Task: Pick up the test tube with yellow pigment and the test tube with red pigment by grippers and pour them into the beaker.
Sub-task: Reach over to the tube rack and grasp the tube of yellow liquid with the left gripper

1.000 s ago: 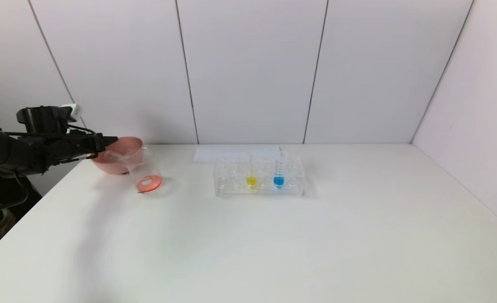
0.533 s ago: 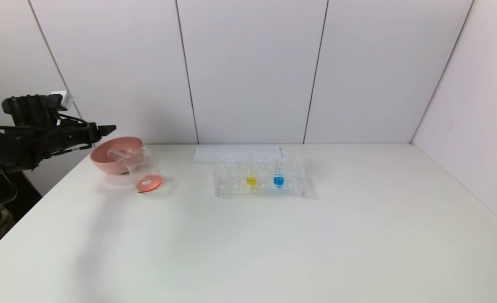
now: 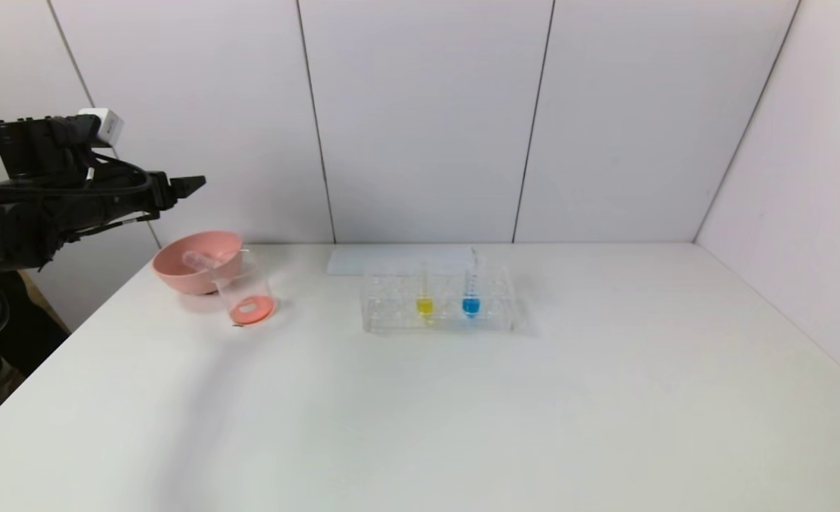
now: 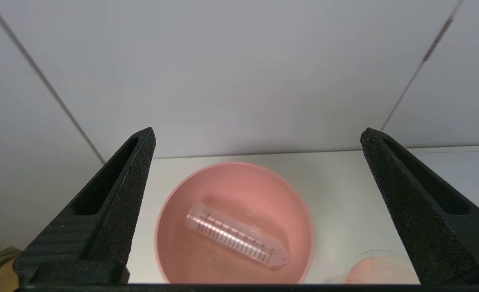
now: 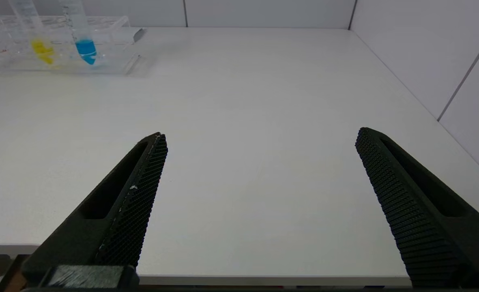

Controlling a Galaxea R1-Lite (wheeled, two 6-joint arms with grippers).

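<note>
- The left gripper (image 3: 190,186), a black two-fingered claw on a bulky black wrist, hangs at the upper left of the head view, above the bowl; its jaws stand wide apart and hold nothing, as the left wrist view shows.
- Below it a pink round plastic bowl (image 4: 170,227) holds a clear graduated tube (image 4: 235,236) lying on its side, with no liquid to be seen in it; I take this for the red tube, already emptied.
- Touching or just beside the bowl in the head view stands the small clear beaker (image 3: 245,291), with a red-orange layer at its bottom.
- So the red pour looks done, and the yellow one is the step in hand.
- The slim clear test tube with yellow pigment (image 3: 424,297) stands upright in a clear boxy rack (image 3: 391,313) at the frame's middle, beside a like tube of blue liquid (image 3: 471,295).
- The next move calls for a gripper to reach the rack, close on the yellow tube's upper part and lift it straight, leaving the blue one alone.
- The right gripper (image 5: 259,194) hovers low at the near table edge, jaws wide, empty; the head view does not show it.
- The surface is a plain white table (image 3: 462,412), with a flat white sheet (image 3: 363,259) behind the rack.
- White panelled walls (image 3: 420,121) with dark seams close the back and right.
</note>
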